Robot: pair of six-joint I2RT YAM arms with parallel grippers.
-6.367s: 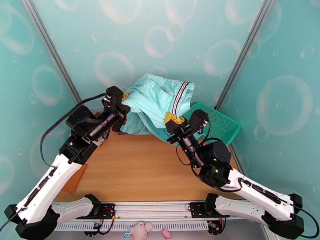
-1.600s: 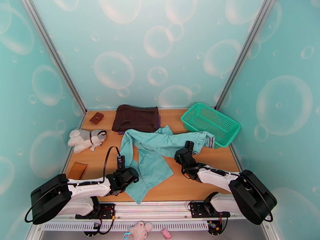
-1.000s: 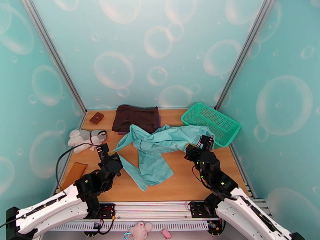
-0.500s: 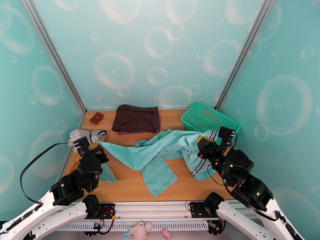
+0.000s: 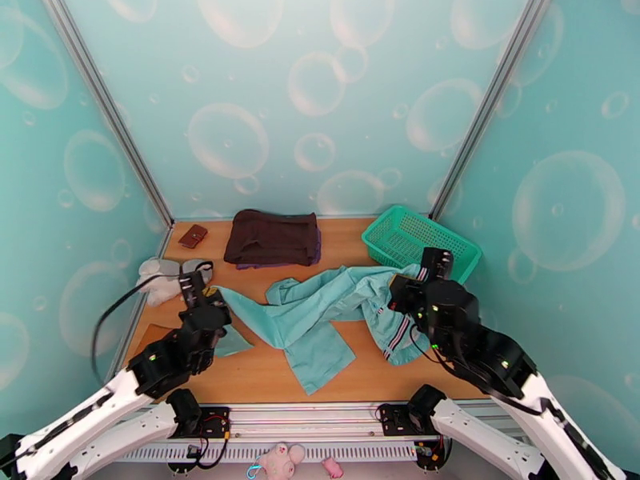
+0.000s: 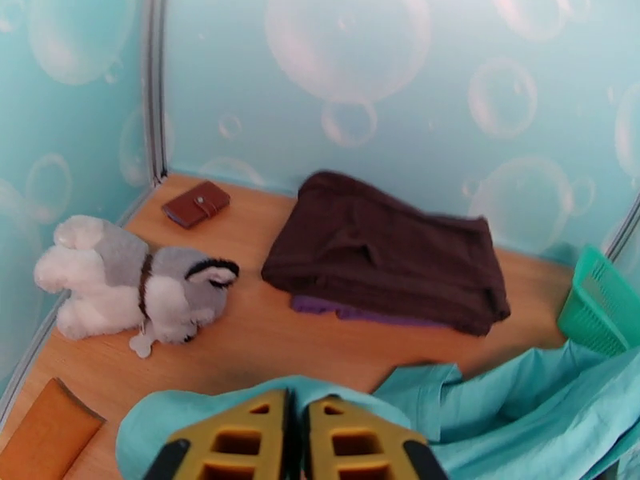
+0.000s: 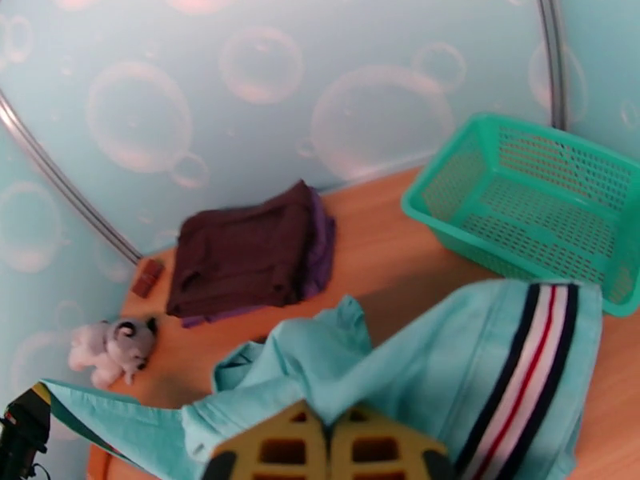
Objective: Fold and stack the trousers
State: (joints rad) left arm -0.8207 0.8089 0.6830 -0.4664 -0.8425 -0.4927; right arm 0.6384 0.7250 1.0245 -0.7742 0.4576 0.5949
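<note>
You see the trousers (image 5: 316, 312) spread across the middle of the desk (image 5: 364, 376) in the top view, one leg stretched toward the left of the frame and another running down toward the lower centre. The striped waistband (image 5: 398, 336) hangs at the right, just under the right arm.

Your left claw (image 5: 212, 293) is pinched closed on the end of the stretched leg. In the left wrist view its yellow fingers (image 6: 260, 434) meet with teal cloth bunched over their tips, so the actual pinch point is covered.

Your right claw (image 5: 398, 283) is likewise clamped. In the right wrist view the fingers (image 7: 276, 450) press together and the cloth (image 7: 400, 370) rises straight off them, so it appears to grip near the waistband (image 7: 520, 370), though the contact itself is buried in the fold.

At the top of the desk a dark brown garment (image 5: 272, 236) lies folded, and a purple layer (image 6: 352, 311) peeks out beneath it. The green basket (image 5: 416, 238) sits at the upper right, its near corner hidden by the right arm. A plush dog (image 5: 160, 280) is partly behind the left arm. A brown wallet (image 5: 193, 235) lies in the upper left corner, and a flat brown piece (image 6: 48, 418) is partly hidden by the left arm.
</note>
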